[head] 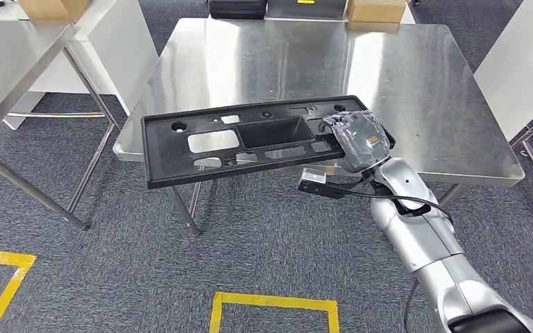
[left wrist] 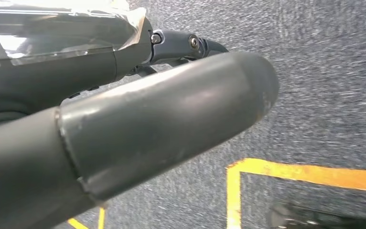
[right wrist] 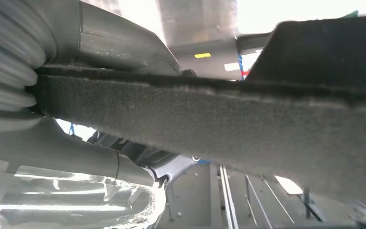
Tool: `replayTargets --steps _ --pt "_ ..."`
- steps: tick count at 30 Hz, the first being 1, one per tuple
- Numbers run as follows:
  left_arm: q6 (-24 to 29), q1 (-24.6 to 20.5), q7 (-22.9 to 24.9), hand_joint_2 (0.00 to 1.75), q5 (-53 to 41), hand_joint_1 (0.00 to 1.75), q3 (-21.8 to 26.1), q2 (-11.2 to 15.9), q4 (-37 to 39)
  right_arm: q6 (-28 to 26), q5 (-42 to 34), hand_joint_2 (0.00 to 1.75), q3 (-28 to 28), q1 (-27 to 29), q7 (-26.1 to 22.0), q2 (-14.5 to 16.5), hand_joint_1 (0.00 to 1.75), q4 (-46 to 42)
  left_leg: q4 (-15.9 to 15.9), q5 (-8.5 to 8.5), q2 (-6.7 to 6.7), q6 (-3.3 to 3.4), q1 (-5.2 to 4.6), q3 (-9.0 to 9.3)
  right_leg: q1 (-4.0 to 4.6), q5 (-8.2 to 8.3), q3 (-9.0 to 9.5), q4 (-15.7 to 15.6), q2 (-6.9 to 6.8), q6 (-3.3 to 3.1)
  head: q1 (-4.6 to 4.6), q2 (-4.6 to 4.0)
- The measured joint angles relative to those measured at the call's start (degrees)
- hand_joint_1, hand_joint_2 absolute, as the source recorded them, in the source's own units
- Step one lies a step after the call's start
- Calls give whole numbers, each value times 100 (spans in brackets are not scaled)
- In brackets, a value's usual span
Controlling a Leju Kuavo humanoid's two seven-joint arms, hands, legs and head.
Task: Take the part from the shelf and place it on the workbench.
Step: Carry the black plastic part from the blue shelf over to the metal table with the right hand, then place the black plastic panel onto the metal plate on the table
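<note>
Part [head: 250,142], a long black plastic panel with cut-outs and a central recess, hangs level over the near edge of the steel workbench [head: 416,83], its left end out past the bench corner above grey carpet. At its right end the right hand [head: 361,139] clamps the panel. The left hand [left wrist: 124,129], above carpet and yellow floor tape [left wrist: 310,174], is open.

A grey speckled carpet floor [head: 264,236] carried yellow tape outlines [head: 275,301]. A second steel-legged table [head: 14,69] stood at the left, with a brown cardboard box [head: 377,10] and black cases [head: 237,7] farther back.
</note>
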Motion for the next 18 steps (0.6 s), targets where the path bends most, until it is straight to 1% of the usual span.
replayTargets --steps 1,2,3,4,5,6,7,8,9,10,12,15,18 --pt "3 -8 -28 0 8 0 14 0 0 -25 -7 175 1 -3 -12 -2 169 11 385 -162 50 -13 8 -188 13 -5 3 1 -27 -17 0 0" --pt "7 -12 -54 0 17 0 31 0 0 -40 -10 175 4 -4 -17 -4 169 28 653 -238 69 -17 11 -326 23 -11 6 1 -51 -24 0 0" --pt "11 -11 -74 0 28 0 47 1 0 -45 -10 175 9 -5 -20 -6 169 46 732 -211 76 -12 11 -373 29 -16 11 2 -69 -30 -2 0" --pt "14 -11 -92 0 38 0 64 3 0 -47 -10 175 15 -7 -24 -8 169 63 579 -80 79 5 11 -303 36 -22 20 2 -82 -36 -1 0" --pt "15 -11 -104 0 46 0 80 5 -1 -49 -11 175 19 -14 -26 -9 169 75 238 114 84 35 7 -133 42 -30 33 2 -93 -40 -2 0" --pt "15 -13 -111 0 51 0 92 10 -1 -51 -12 175 20 -25 -28 -9 169 80 -165 282 103 74 -1 74 49 -39 44 2 -100 -40 -2 0" --pt "16 -17 -116 0 53 0 99 15 -2 -59 -15 175 20 -45 -30 -11 169 86 -509 395 121 106 -17 252 71 -52 47 5 -105 -31 1 0" --pt "21 -21 -121 0 54 0 105 18 -2 -66 -23 175 20 -65 -30 -14 169 93 -733 448 136 127 -33 368 87 -63 44 7 -109 -18 2 0" --pt "30 -24 -125 0 54 0 109 17 -2 -73 -36 175 21 -81 -30 -19 169 105 -835 450 147 120 -46 418 124 -76 42 12 -113 -13 5 0" --pt "43 -25 -130 0 54 0 114 15 -1 -80 -53 175 21 -93 -30 -27 169 123 -859 452 137 103 -59 428 153 -86 36 14 -118 -11 8 0" --pt "74 -24 -141 0 49 0 134 9 -1 -89 -93 175 22 -105 -30 -42 169 175 -869 463 112 76 -86 428 164 -94 39 13 -133 -20 9 0" --pt "106 -24 -151 0 20 0 162 22 -1 -131 -158 175 20 -180 -38 -49 169 337 -864 466 79 108 -136 421 139 -82 40 -2 -160 3 6 0" --pt "132 -25 -151 0 -1 0 191 27 -2 -226 -236 175 3 -353 -91 -37 169 607 -864 467 76 145 -144 417 137 -68 52 -30 -164 28 7 0"
